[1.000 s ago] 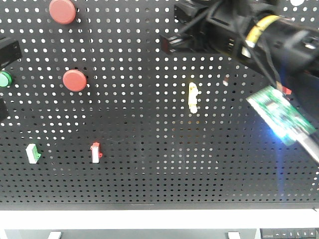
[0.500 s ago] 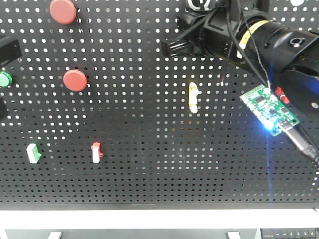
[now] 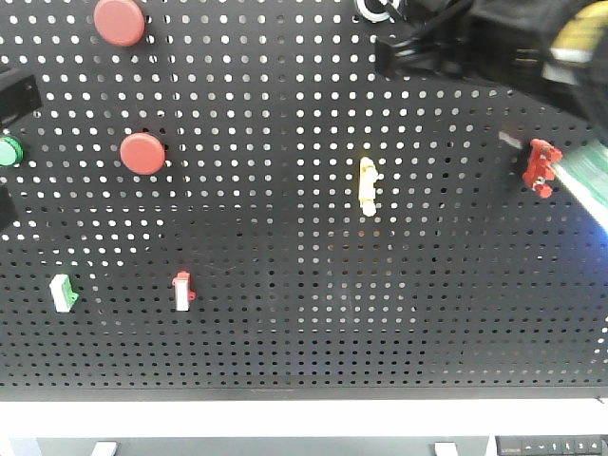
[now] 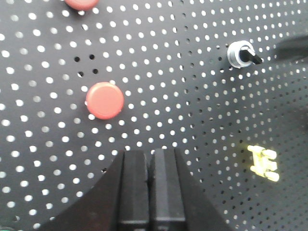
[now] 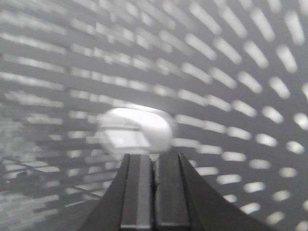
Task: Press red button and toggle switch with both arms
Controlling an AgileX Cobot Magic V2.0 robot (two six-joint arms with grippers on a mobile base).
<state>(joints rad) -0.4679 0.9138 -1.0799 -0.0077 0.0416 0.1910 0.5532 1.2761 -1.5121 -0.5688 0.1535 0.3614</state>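
Left gripper (image 4: 152,192), jaws together, near red button (image 4: 105,100); corner panel (image 3: 551,445) markings illegible.

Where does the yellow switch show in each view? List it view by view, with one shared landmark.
Front view: yellow switch, right of centre.
Left wrist: yellow switch, lower right.
Right wrist: not in it; the picture is blurred.
Shared landmark: the lower red button, left of the switch in both.

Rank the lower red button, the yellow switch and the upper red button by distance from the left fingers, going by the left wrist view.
1. Lower red button: just up and left of the left fingers.
2. Yellow switch: off to the right, near the fingertips' height.
3. Upper red button: at the top edge, cut off by the frame.
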